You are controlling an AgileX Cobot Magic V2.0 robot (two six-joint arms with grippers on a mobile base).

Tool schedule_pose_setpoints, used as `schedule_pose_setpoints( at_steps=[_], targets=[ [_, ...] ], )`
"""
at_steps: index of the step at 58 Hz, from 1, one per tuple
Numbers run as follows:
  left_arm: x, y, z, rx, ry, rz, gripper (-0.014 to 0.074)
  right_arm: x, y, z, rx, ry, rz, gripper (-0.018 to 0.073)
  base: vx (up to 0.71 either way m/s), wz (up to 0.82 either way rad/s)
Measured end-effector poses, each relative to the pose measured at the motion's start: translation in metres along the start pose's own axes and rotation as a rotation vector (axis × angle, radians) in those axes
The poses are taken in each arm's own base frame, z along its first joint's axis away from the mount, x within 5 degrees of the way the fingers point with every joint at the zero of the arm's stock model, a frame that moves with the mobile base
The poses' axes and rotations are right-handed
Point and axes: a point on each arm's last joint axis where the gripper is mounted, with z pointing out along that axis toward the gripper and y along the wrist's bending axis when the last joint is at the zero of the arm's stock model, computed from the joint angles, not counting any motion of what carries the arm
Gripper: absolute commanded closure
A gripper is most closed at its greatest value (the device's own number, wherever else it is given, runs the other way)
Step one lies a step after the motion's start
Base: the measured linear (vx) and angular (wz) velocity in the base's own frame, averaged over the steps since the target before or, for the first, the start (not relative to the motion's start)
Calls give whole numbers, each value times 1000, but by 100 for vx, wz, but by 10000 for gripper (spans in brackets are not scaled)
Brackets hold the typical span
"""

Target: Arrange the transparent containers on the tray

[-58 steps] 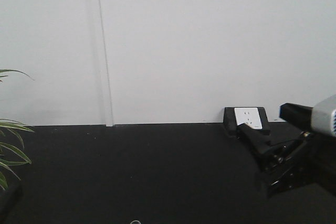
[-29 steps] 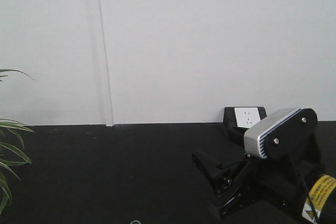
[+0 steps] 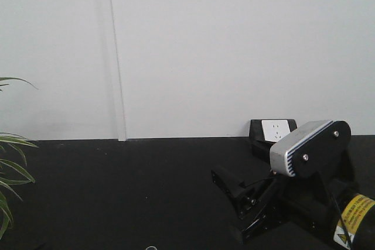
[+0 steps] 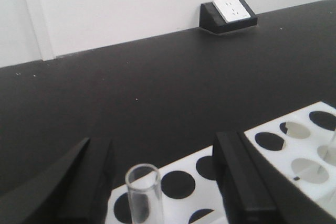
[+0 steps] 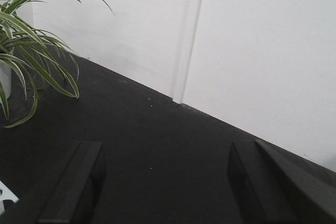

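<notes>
In the left wrist view a clear glass tube (image 4: 143, 192) stands upright in a white tray with round holes (image 4: 239, 153). It lies between the fingers of my left gripper (image 4: 163, 182), closer to the left finger and touching neither. That gripper is open. A second clear glass piece shows at the right edge (image 4: 332, 148). My right gripper (image 5: 165, 182) is open over bare black tabletop with nothing between its fingers. The front view shows it low at the right (image 3: 237, 206). A small glass rim (image 3: 151, 248) peeks in at the bottom edge. The white tray is out of view there.
A black tabletop (image 3: 129, 191) runs back to a white wall. A black socket block with a white face (image 3: 275, 132) sits against the wall at the right. A green leafy plant (image 5: 31, 40) stands at the table's left end.
The right arm has swung in from the right edge toward the middle of the front view, its wrist camera housing now showing. In the last half second it only crept slightly left.
</notes>
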Motion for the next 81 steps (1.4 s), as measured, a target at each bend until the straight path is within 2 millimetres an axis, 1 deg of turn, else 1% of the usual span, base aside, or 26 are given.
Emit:
schedule_pose_setpoints(
  at_steps=[6, 13, 18, 22, 30, 32, 43, 49, 53, 63, 67, 73, 76, 81],
  targets=[
    [5, 0, 5, 9, -3, -13, 111, 0, 0, 0, 0, 0, 0, 24, 0, 0],
    [9, 1, 7, 11, 10, -18, 197, 0, 0, 0, 0, -1, 0, 24, 0, 0],
    [9, 1, 8, 12, 7, -19, 290, 0, 0, 0, 0, -1, 0, 24, 0, 0],
    [10, 1, 8, 12, 9, -19, 393, 0, 0, 0, 0, -1, 0, 24, 0, 0],
    [10, 1, 8, 12, 8, -16, 570, 0, 0, 0, -1, -5, 0, 24, 0, 0],
    [10, 1, 8, 12, 8, -16, 599, -1, 0, 0, -2, -7, 0, 24, 0, 0],
    [9, 1, 7, 12, 3, -15, 603, -1, 0, 0, -2, -9, 0, 24, 0, 0],
    [-7, 0, 3, 11, -62, 4, 600, -1, 0, 0, -2, -9, 0, 24, 0, 0],
    [-21, -1, 1, 3, -93, 24, 600, -1, 0, 0, -2, -10, 0, 24, 0, 0],
    [-73, 0, -9, -48, -126, 94, 596, -5, 1, 0, -13, -60, 0, 24, 0, 0],
    [-99, 1, -18, -85, -143, 114, 597, -7, 2, 0, -17, -79, 1, 24, 0, 0],
    [-133, 1, -35, -133, -166, 132, 597, -8, 2, 1, -25, -91, -1, 24, 0, 0],
    [-147, 0, -43, -150, -180, 135, 597, -6, 4, 3, -37, -92, 0, 24, 0, 0],
    [-164, -1, -56, -174, -203, 139, 597, 4, 12, 10, -84, -95, 8, 24, 0, 0]
  ],
)
